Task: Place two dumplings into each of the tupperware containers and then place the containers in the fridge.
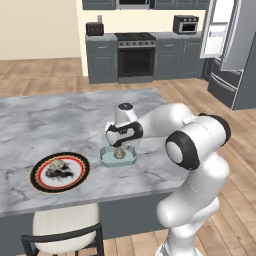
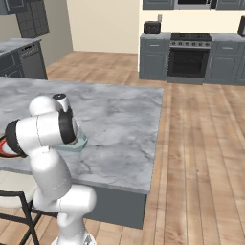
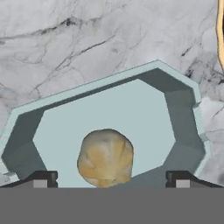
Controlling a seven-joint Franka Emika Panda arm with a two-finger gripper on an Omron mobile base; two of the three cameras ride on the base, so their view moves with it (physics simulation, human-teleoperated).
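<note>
Centrally, the gripper [image 3: 111,179] hangs just above a pale blue-green container [image 3: 183,118] on the grey marble counter [image 1: 60,120], its two dark fingertips [image 3: 41,179] set wide apart with nothing between them. One tan dumpling [image 3: 106,157] lies inside the container, on its floor toward the near wall, free of both fingertips. From the left base view, the container [image 1: 106,160] sits near the counter's front edge, with the dumpling [image 1: 119,153] in it; a red-and-black-rimmed plate [image 1: 77,176] lies to its left, apart from it. The fridge [image 1: 235,55] stands at far right with a door open
</note>
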